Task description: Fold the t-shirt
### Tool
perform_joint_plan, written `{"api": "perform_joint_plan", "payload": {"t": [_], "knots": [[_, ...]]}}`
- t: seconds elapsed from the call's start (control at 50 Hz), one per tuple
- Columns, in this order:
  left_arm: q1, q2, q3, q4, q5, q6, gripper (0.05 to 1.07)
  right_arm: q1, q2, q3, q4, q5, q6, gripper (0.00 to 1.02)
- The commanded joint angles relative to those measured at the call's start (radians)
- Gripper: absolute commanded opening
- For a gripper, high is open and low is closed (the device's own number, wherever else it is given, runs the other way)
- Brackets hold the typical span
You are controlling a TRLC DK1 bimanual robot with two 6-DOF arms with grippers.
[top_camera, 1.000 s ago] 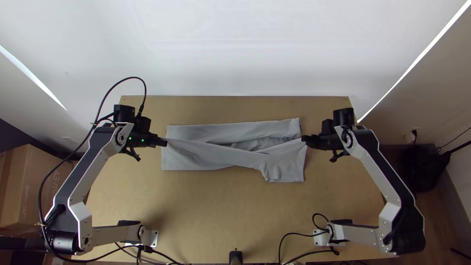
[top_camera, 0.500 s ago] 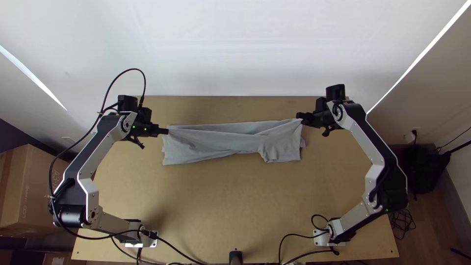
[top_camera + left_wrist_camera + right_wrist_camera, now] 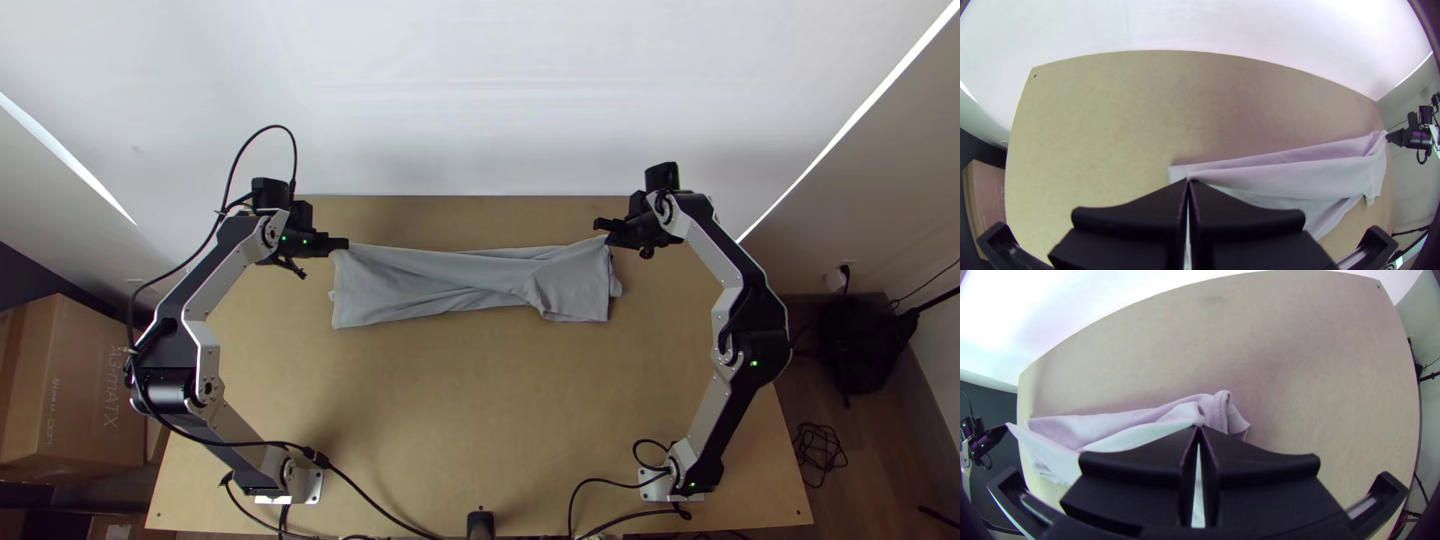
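The shirt (image 3: 470, 282) is laid in a long, wrinkled band across the counter (image 3: 470, 400), set towards twelve o'clock from its middle. Its ten o'clock corner is pinched in the closed left tool (image 3: 343, 243), its one-to-two o'clock corner in the closed right tool (image 3: 603, 232). Between them the upper layer is drawn into slanting creases, and a loose, rumpled part is seen towards four o'clock.

A lengthwise fold seems to be in hand, with the gripped layer to be laid over the rest. It is best done with both corners carried at one pace and one height, and with just enough pull kept between three and nine o'clock for the creases to be eased. The gripped edge should be matched to the layer beneath and lowered fully before either corner is let go; if one is freed early, the fold may be skewed.
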Motion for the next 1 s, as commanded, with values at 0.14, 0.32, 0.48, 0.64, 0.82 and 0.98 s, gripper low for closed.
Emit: {"api": "perform_joint_plan", "payload": {"t": [0.14,0.32,0.48,0.64,0.82,0.98], "knots": [[0.008,0.037,-0.022,0.032,0.018,-0.009,0.93,-0.038,0.058,0.072,0.005,0.081,0.013,0.99],[0.097,-0.011,-0.076,0.054,0.176,-0.026,1.02,-0.091,-0.024,0.069,0.03,0.072,0.052,0.99],[0.186,-0.037,-0.119,0.032,0.345,-0.022,1.02,-0.128,-0.114,0.048,0.025,-0.018,0.069,0.99],[0.252,-0.004,-0.124,-0.063,0.518,0.041,1.02,-0.159,-0.172,0.048,-0.01,-0.205,0.132,0.99],[0.276,0.029,-0.154,-0.135,0.561,0.12,1.02,-0.205,-0.195,0.049,-0.038,-0.485,0.269,0.99],[0.276,0.06,-0.176,-0.144,0.561,0.152,1.02,-0.23,-0.22,0.04,-0.039,-0.687,0.362,0.99]]}}
